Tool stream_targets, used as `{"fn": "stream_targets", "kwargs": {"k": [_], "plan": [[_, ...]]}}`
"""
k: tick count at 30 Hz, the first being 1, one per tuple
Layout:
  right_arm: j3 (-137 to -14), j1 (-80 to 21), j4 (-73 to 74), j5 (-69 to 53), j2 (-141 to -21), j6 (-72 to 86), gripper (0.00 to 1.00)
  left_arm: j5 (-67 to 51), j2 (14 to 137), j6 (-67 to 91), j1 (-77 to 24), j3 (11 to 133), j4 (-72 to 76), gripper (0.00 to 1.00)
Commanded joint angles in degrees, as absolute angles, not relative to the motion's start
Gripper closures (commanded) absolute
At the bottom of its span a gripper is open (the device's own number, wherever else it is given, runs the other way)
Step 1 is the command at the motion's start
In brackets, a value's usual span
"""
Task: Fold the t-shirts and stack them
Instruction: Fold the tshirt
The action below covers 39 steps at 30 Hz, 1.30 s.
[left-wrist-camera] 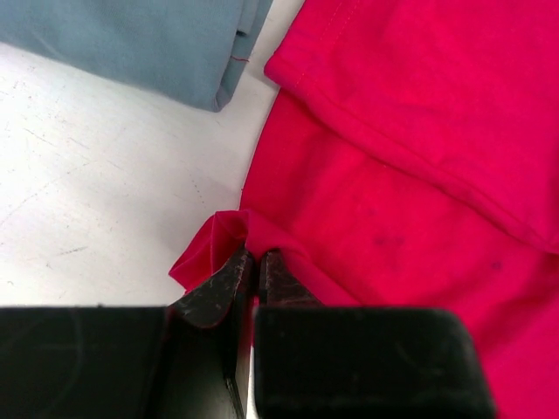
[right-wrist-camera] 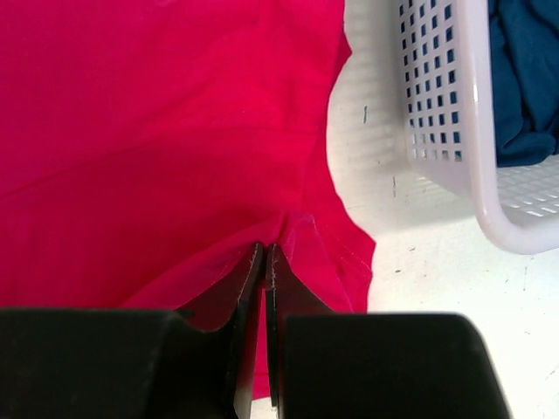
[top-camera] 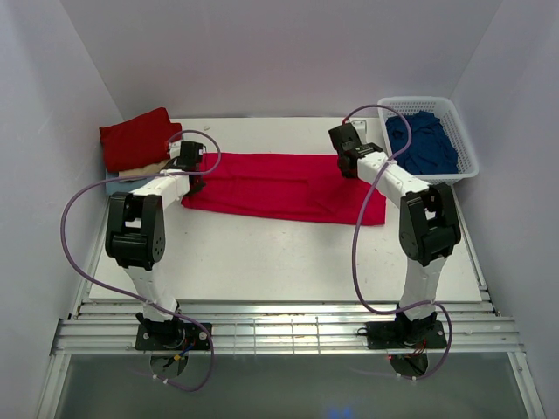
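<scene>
Closest to us in the wrist views are the black fingers of each claw. We see the left claw (left-wrist-camera: 256, 262) nearly closed, its tips pinching a small raised fold at the edge of the crimson t-shirt (left-wrist-camera: 419, 175), just where the cloth meets the bare white tabletop (left-wrist-camera: 96, 201). We see the right claw (right-wrist-camera: 265, 253) closed tight, its tips gripping a puckered bit of the same shirt's hem at the opposite end, near the white lattice basket (right-wrist-camera: 437, 105). From above, the crimson t-shirt lies as a long flat band across the middle of the tabletop, reaching from one claw to the other, with an overlapping layer showing along it. At the far left corner we find a stack: a folded dark red shirt (top-camera: 138, 138) on top, a cream shirt (top-camera: 150, 168) under it, and a pale blue shirt (top-camera: 114, 183) at the bottom, close beside the left claw but apart from the crimson cloth. Navy shirts (top-camera: 424, 144) sit bunched inside the basket at the far right corner.
</scene>
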<state>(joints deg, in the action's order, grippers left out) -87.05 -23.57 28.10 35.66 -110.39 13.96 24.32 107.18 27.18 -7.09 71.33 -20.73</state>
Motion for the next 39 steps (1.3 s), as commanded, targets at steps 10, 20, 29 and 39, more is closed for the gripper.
{"fn": "stream_targets", "kwargs": {"k": [10, 20, 29, 39], "plan": [[-93.34, -20.48, 28.83, 34.72, -111.09, 11.43, 0.92, 24.87, 104.50, 25.49, -5.98, 73.65, -22.33, 0.99], [-95.54, -18.99, 29.71, 34.72, -112.33, 10.90, 0.92, 25.22, 103.28, 25.93, -5.89, 72.51, -21.36, 1.00], [-98.44, -17.49, 30.67, 34.98, -115.57, 10.37, 0.92, 23.55, 106.43, 24.79, -5.71, 74.97, -19.16, 1.00], [-100.63, -16.35, 31.20, 34.89, -117.77, 10.11, 0.92, 22.59, 109.42, 24.00, -5.62, 77.69, -17.67, 1.00]]}}
